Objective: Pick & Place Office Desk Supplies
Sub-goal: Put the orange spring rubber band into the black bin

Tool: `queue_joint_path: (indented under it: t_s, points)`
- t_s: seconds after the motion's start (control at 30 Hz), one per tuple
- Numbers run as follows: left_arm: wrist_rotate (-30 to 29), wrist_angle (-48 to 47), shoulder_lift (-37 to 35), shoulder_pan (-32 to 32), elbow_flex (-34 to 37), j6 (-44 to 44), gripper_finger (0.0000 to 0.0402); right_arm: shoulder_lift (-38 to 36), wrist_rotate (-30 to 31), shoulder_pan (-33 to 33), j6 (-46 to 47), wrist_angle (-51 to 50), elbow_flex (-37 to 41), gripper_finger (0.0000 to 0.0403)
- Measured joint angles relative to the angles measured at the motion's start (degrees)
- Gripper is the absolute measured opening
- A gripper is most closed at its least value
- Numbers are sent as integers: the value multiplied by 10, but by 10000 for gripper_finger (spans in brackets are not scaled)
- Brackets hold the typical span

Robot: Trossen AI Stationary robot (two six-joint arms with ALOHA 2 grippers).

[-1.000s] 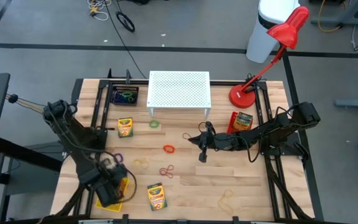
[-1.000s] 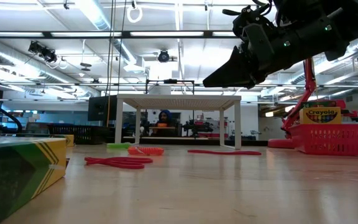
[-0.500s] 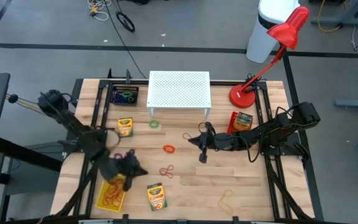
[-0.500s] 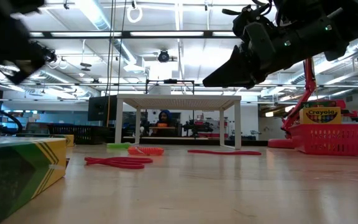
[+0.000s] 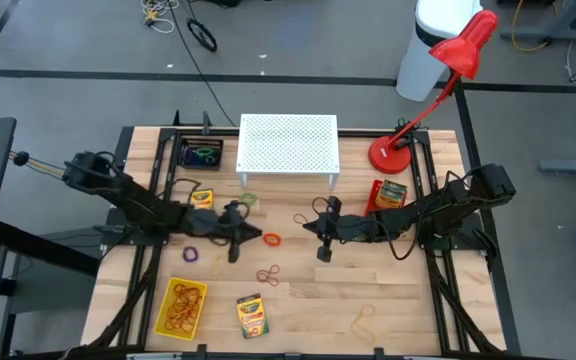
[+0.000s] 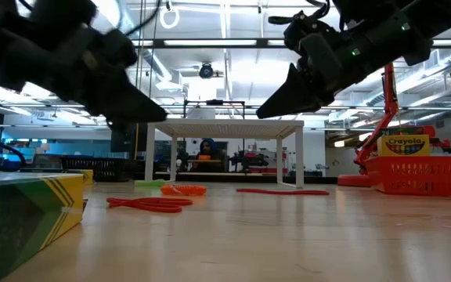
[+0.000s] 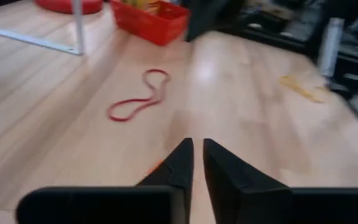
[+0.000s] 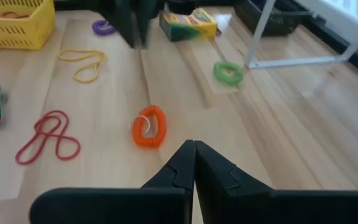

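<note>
Orange is the colour of the little elastic loop (image 5: 271,240) we see lying flat near the middle of the wooden table (image 5: 408,300), and both grippers hang close to it. The left gripper (image 5: 252,237) reaches in from the left side, just beside the loop; its two dark fingers (image 7: 178,167) are almost pressed together with a thin gap, and we see nothing pinched between them. The right gripper (image 5: 317,241) hangs a little way off on the loop's other side, its fingers (image 8: 219,168) pressed tight together and holding nothing. A red rubber band (image 5: 269,275) lies just in front of the loop, a green loop (image 5: 248,199) lies by the white perforated stand (image 5: 288,145), and a purple loop (image 5: 191,255) lies nearer the yellow basket (image 5: 181,307). One crayon box (image 5: 252,315) lies beside that basket, one (image 5: 201,198) lies behind the left arm, and one stands in the red basket (image 5: 388,195).
</note>
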State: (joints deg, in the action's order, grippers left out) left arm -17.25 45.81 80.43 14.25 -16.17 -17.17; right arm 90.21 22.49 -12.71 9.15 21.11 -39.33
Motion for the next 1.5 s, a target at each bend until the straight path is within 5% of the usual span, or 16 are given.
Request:
queue_joint_path:
  t_s: [0.27,0.43,0.63,0.77,0.97,1.27,1.5]
  points:
    - [-44,-108,10,-30,-35,-24,111,0,4,0,41,-11,0,17]
    - [-19,-159,6,-8,-58,-70,150,0,4,0,41,-20,1,17]
    - [-19,-253,16,4,-84,-37,200,0,3,0,41,-17,18,17]
    - [11,-222,55,-8,-92,16,216,0,-2,-1,23,-16,24,17]
    - [28,-187,122,-7,-134,142,214,0,-5,0,-12,-19,25,17]
    - [14,-199,224,-20,-202,183,198,0,-16,0,-78,-20,26,17]
    - [-2,-247,242,-27,-238,166,118,0,-22,0,-123,-20,26,17]
